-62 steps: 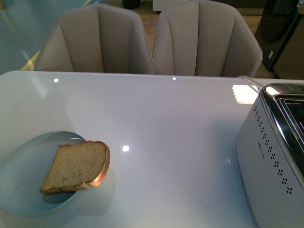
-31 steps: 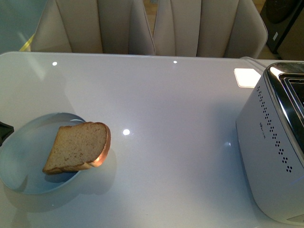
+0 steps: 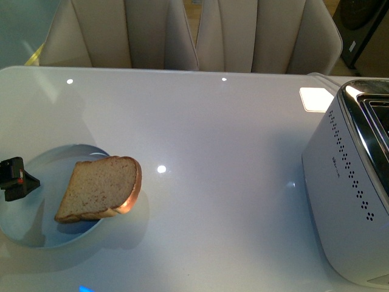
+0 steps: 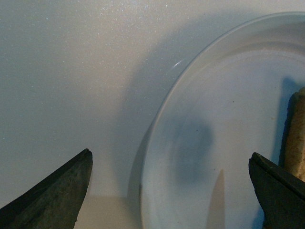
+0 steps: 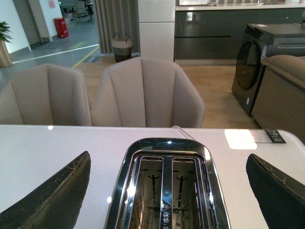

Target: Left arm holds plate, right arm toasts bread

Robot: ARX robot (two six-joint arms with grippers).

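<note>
A slice of bread [image 3: 100, 188] lies on the pale blue plate [image 3: 27, 219] at the table's front left, its rounded end hanging over the plate's right rim. My left gripper [image 3: 15, 178], black with a red mark, hovers at the plate's left edge. In the left wrist view the left gripper [image 4: 169, 157] is open, its jaws straddling the plate's rim [image 4: 159, 119], with the bread crust [image 4: 298, 138] beside one finger. My right gripper [image 5: 167, 160] is open and empty above the toaster [image 5: 167, 186], whose two slots are empty. The front view does not show the right gripper.
The white and chrome toaster [image 3: 346, 194] stands at the table's right edge. Two beige chairs [image 3: 194, 33] sit behind the table. A small white card [image 3: 316, 98] lies near the toaster's far side. A washing machine [image 5: 259, 62] stands beyond.
The front view tilted downward a second ago. Since then my left gripper has come in from the left edge to the plate's left rim. Bread and plate have not moved.
</note>
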